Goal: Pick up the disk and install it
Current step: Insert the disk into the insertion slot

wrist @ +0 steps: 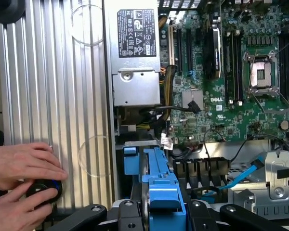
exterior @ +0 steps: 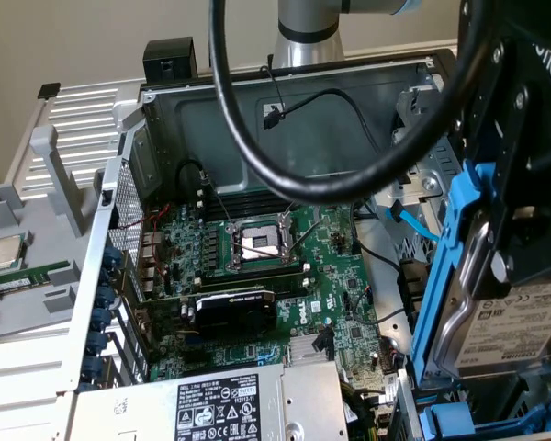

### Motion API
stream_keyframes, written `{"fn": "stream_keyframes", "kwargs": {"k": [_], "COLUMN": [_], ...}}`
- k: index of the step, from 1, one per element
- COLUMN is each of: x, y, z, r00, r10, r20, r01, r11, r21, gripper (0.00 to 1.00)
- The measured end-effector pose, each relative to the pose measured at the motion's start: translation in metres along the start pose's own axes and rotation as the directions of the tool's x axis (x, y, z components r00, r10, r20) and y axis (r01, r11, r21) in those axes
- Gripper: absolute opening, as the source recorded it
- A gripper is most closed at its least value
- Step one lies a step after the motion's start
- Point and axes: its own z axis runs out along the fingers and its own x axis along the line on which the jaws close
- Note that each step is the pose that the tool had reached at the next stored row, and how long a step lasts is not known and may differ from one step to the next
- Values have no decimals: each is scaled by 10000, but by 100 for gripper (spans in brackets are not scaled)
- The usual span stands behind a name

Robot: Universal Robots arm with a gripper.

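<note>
Closest to the lens in the exterior view, the gripper (exterior: 507, 268) hangs at three o'clock. Its black body is tipped inward over the open computer case (exterior: 165, 101), and a thick black cable (exterior: 248, 138) loops from it across twelve o'clock. The arm's grey column (exterior: 308, 32) stands upright behind the case at twelve o'clock.

The jaws are clamped on the disk (exterior: 522, 333), which is held on edge and slightly tilted at four o'clock, over the case's drive-bay corner. Its silver body and white label face the camera, and its blue carrier frame (exterior: 441, 276) runs along the side toward the case. In the wrist view the same blue frame sits between the black finger links. It cannot be told whether the frame touches the bay beneath.

A ribbed grey panel (exterior: 83, 119) lies flat at nine o'clock. Inside the case, the green motherboard (exterior: 340, 266) covers the centre. The power supply (exterior: 220, 404) sits at six o'clock, and a black graphics card (exterior: 234, 312) lies between the power supply and the open processor socket (exterior: 257, 243).

In the wrist view, a person's one hand (wrist: 19, 161) rests on the ribbed panel with its fingers stretched out. A second hand (wrist: 12, 211) lies just beside it, and both touch a small black round object (wrist: 43, 190). A square silver chip (exterior: 5, 253) lies at nine o'clock, well apart from the gripper.
</note>
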Motion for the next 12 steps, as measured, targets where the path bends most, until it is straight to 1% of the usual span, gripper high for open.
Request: {"fn": "stream_keyframes", "kwargs": {"k": [9, 12], "x": [15, -7], "y": [-3, -2], "z": [13, 17], "r00": [10000, 10000], "r10": [5, 4], "r20": [1, -1], "r01": [-5, -4], "r11": [10000, 10000], "r21": [-8, -10], "gripper": [37, 37]}}
